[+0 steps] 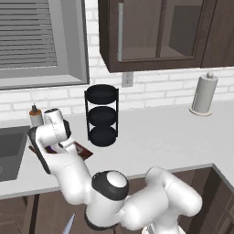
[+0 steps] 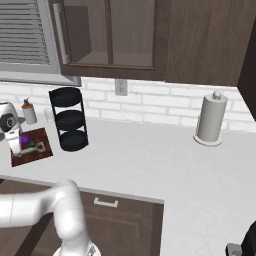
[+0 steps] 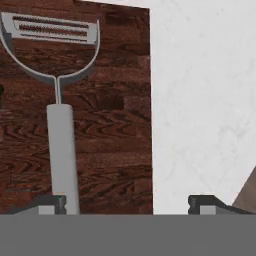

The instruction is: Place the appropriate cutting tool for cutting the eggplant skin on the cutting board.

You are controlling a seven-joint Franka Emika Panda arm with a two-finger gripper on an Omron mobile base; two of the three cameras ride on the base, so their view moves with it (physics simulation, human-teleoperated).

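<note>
In the hand view the gripper (image 3: 127, 204) stands wide, its two dark tips far apart and holding nothing. Between them, nearer the seven o'clock tip, the grey peeler (image 3: 61, 120) lies flat on the cutting board (image 3: 115, 130), handle near, blade at eleven o'clock. Pale surface (image 3: 200, 100) runs along the board's three o'clock edge. In the right base view the eggplant (image 2: 24, 141) lies on the board beside the peeler, with a black tiered rack (image 2: 70, 120) just past them at two o'clock.
</note>
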